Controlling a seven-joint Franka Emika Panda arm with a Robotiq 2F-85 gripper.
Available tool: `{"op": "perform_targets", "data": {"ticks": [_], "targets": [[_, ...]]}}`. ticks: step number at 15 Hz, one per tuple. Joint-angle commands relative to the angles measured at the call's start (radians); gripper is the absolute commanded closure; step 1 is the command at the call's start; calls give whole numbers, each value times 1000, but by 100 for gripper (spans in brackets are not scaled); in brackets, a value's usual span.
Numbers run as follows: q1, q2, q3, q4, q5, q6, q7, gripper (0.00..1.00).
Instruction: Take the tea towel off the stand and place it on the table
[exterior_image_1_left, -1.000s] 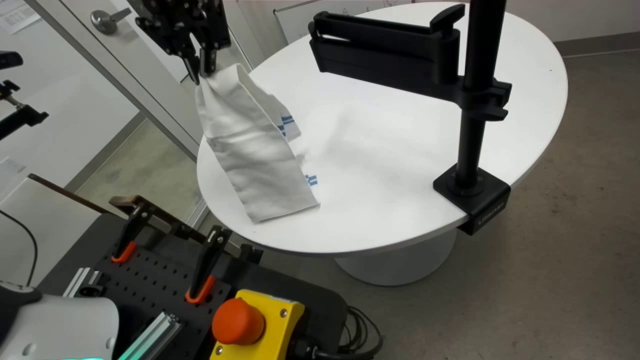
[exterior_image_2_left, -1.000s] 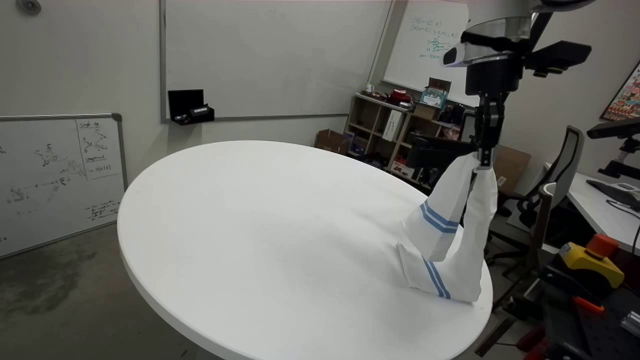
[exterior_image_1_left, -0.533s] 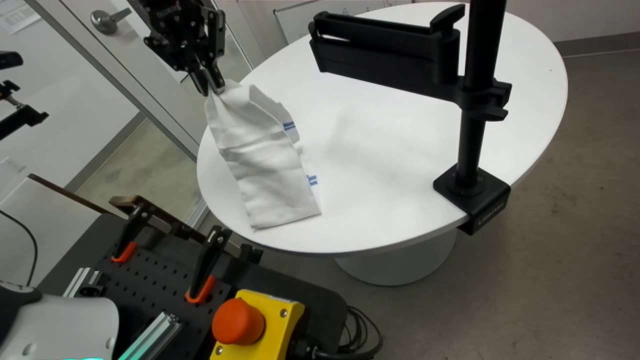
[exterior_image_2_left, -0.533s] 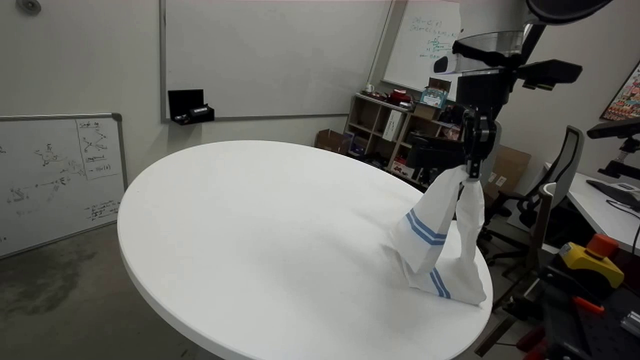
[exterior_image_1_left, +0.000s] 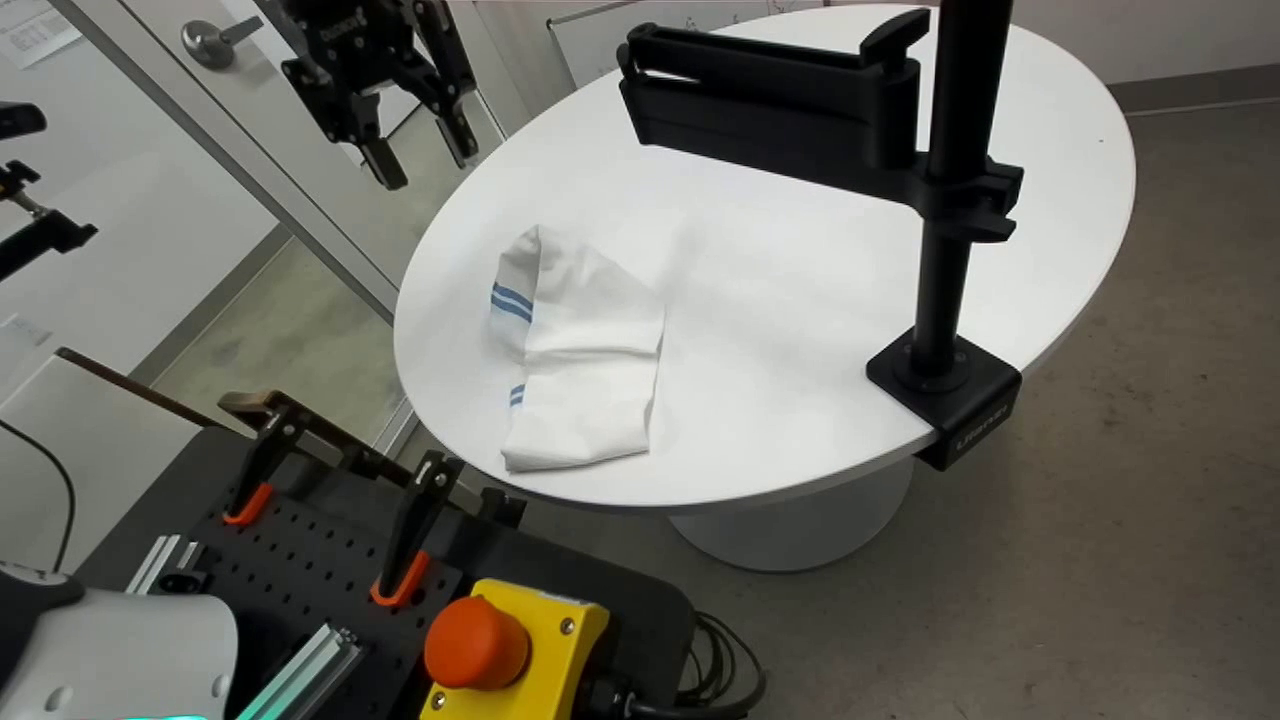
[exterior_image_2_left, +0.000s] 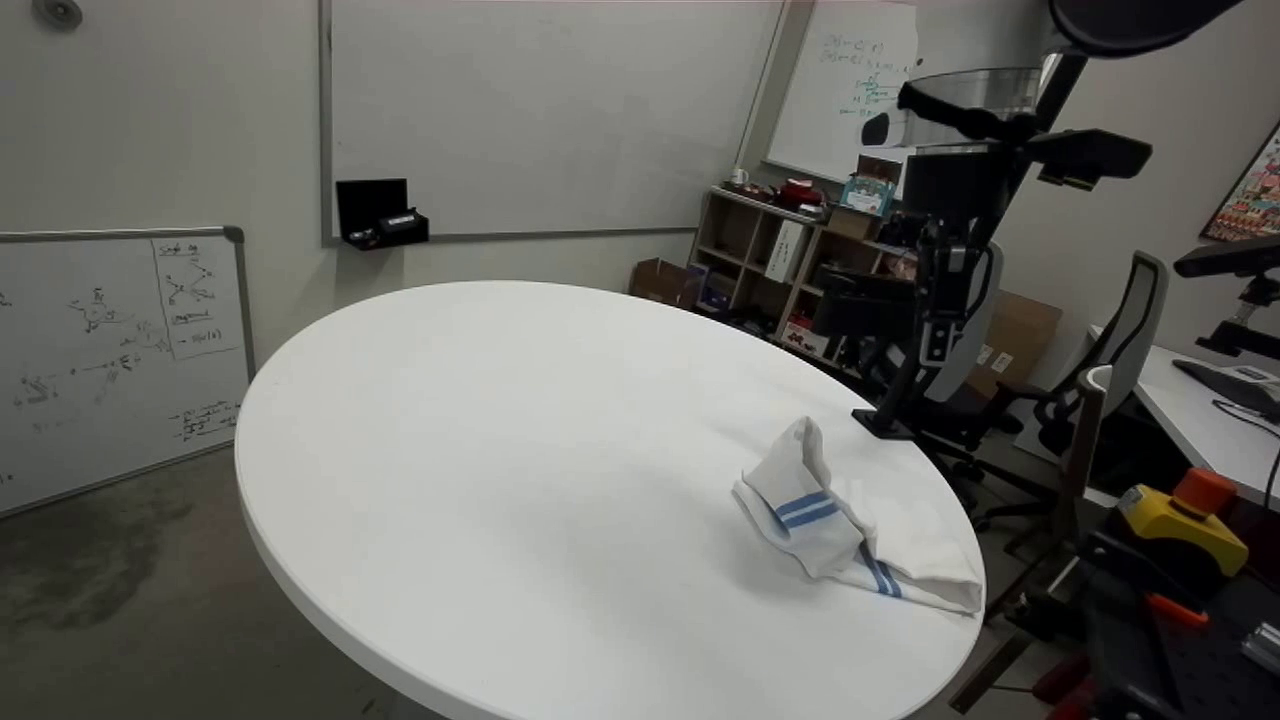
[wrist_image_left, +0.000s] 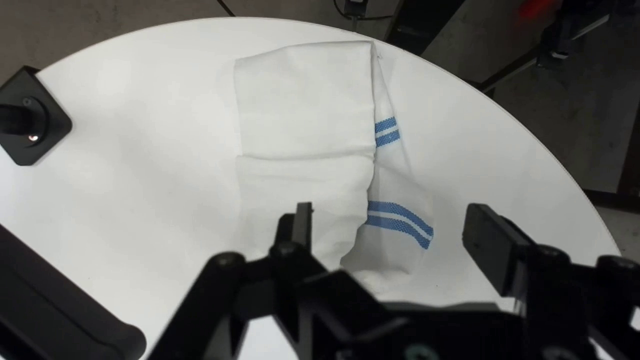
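Note:
The tea towel, white with blue stripes, lies folded and rumpled on the white round table near its edge. In an exterior view a corner of the towel pokes up. My gripper hangs above it with its fingers spread wide and nothing between them. From the wrist view, the towel shows below and beyond the parted fingers, apart from them. The black stand is clamped at the table's rim, its horizontal arm bare.
A dark bench with black-and-orange clamps and a yellow box with a red button adjoins the table. The stand's arm and base appear at the left in the wrist view. An office chair stands behind.
The gripper came down a little, then its fingers parted and let go of the towel. The towel, earlier hanging from the fingers with its lower end on the table, has dropped onto the tabletop.

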Motion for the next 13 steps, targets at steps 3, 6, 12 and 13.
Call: {"op": "perform_targets", "data": {"ticks": [3, 6, 12, 13], "targets": [[1, -9, 0, 25, 21, -30, 33, 0], [-1, -3, -2, 16, 12, -10, 20, 0], [-1, -1, -2, 15, 12, -10, 20, 0], [-1, -1, -2, 15, 12, -10, 20, 0]]}}
